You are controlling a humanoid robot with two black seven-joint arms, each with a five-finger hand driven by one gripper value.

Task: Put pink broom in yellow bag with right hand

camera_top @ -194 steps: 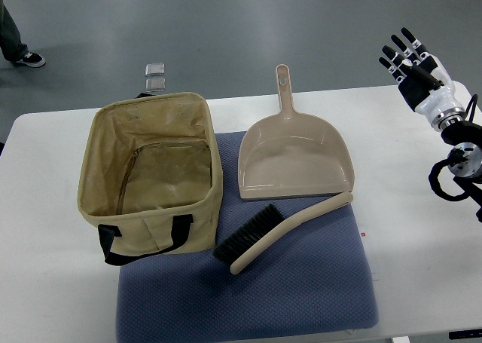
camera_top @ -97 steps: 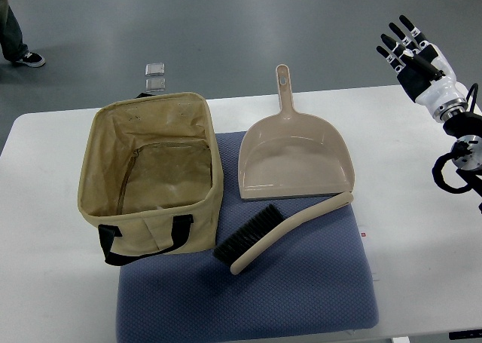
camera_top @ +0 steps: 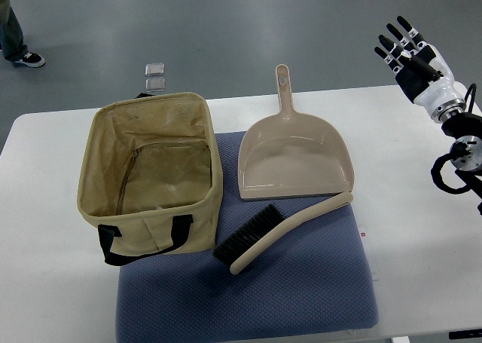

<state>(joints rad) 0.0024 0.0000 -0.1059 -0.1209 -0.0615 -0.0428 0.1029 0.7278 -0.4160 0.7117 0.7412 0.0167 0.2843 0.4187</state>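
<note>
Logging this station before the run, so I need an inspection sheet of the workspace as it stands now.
Surface: white table with a blue mat on its near middle.
Job's things: broom lies on the mat, bristles toward the bag; yellow bag stands open and empty, partly on the mat.
Clutter: dustpan behind the broom, handle pointing away.
Grippers: right hand raised over the table's far right corner, fingers spread, holding nothing; left hand not in view.
Cables: black cable looped at the right arm.
Surroundings: grey floor, two small clear squares on it, a person's shoe at top left.
</note>
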